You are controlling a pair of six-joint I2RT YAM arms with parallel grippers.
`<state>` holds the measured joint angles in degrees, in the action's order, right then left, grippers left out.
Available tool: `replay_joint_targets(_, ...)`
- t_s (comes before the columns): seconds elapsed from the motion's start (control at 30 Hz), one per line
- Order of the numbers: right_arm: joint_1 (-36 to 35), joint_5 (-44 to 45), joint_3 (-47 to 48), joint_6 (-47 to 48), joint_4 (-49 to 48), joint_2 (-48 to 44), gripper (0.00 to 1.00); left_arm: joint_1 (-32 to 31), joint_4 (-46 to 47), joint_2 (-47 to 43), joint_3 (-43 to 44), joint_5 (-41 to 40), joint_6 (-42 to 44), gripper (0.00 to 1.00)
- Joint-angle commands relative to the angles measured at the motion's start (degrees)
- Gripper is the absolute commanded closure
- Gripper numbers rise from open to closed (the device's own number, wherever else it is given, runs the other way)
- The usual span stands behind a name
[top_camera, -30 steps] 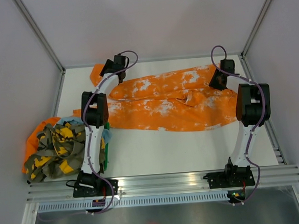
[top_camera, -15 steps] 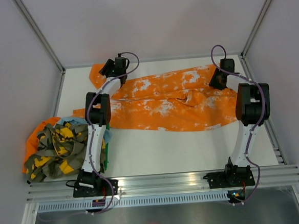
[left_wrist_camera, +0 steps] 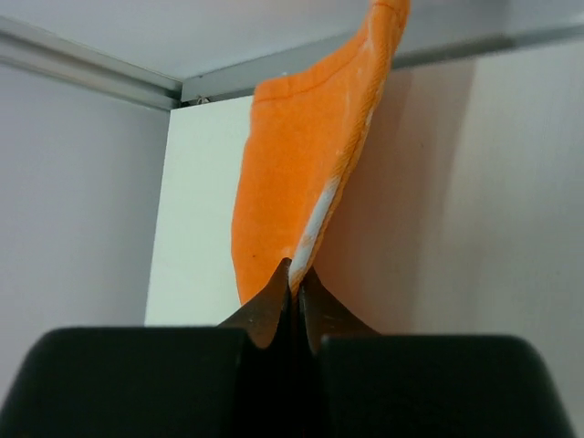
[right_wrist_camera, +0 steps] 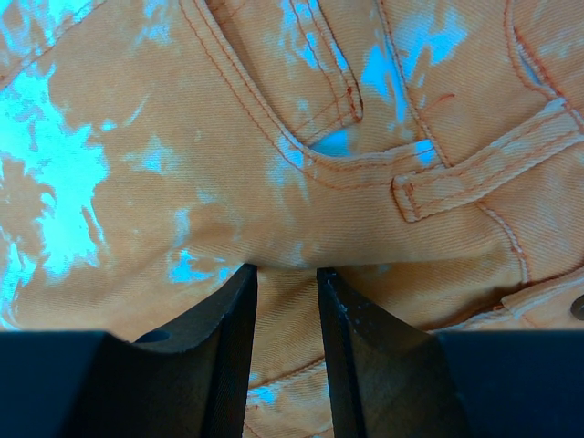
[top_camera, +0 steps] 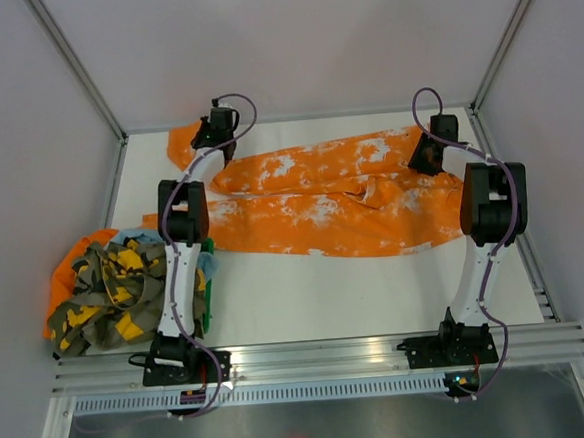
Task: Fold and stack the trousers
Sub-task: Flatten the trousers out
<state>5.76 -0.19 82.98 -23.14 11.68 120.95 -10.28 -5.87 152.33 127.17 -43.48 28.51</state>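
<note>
Shifting left since a second earlier, the left gripper [left_wrist_camera: 294,276] had clamped a leg hem of the trousers [top_camera: 321,202] at the far-left corner of the table [top_camera: 377,293]. The right gripper [right_wrist_camera: 286,301] stood part open over their waist fabric near the table's far-right corner.

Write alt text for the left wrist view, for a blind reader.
The left gripper is shut on an edge of the orange trousers. The cloth runs up from the grip toward the far corner of the white table, where a grey wall meets a metal rail.
</note>
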Motion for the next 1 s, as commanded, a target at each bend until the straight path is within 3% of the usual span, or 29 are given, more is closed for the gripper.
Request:
replay_joint_targets(0.0, -0.6, -0.6, 0.1, -1.7, 0.1, 3.8, 0.6, 1.1, 4.4, -14.4, -1.1, 2.1, -17.1, 0.98)
replay_joint_targets(0.1, -0.7, -3.1, 1.8, -3.4, 0.0, 5.6, 0.6, 4.0, 9.4, -25.5, -12.1, 11.6, -35.3, 0.98)
replay_joint_targets(0.13, -0.7, -3.5, 3.0, -3.8, 0.1, 6.0, 0.6, 6.4, 11.9, -28.6, -21.3, 17.9, -44.9, 0.98)
replay_joint_targets(0.23, -0.9, -4.9, 3.9, -4.4, -0.4, 6.5, 0.61, 10.2, 29.3, -38.1, -40.3, 24.8, -58.2, 0.98)
replay_joint_targets(0.27, -0.9, -5.3, 3.9, -4.3, -0.6, 6.3, 0.61, 11.0, 36.0, -39.5, -43.5, 24.9, -59.4, 0.98)
replay_joint_targets(0.4, -1.0, -5.3, 3.7, -3.6, -1.4, 4.6, 0.61, 13.4, 44.9, -43.4, -54.5, 26.0, -61.6, 0.98)
replay_joint_targets(0.43, -1.0, -5.2, 3.7, -3.3, -1.5, 4.5, 0.61, 13.7, 46.5, -44.1, -58.6, 26.2, -65.4, 0.98)
replay_joint_targets(0.77, -1.2, -5.5, 3.4, -3.9, -0.9, 3.6, 0.61, 15.3, 49.5, -45.9, -74.3, 24.7, -92.0, 0.97)
replay_joint_targets(0.87, -1.2, -5.3, 3.7, -3.3, -0.4, 3.2, 0.61, 15.3, 52.4, -47.5, -78.7, 23.0, -98.4, 0.86)
replay_joint_targets(0.9, -1.2, -5.4, 3.7, -2.7, -0.4, 3.0, 0.61, 15.4, 53.6, -48.2, -79.8, 23.7, -97.5, 0.8)
replay_joint_targets(0.97, -1.3, -6.2, 3.4, -2.1, -0.8, 1.8, 0.61, 15.4, 54.4, -49.3, -80.1, 26.4, -95.9, 0.78)
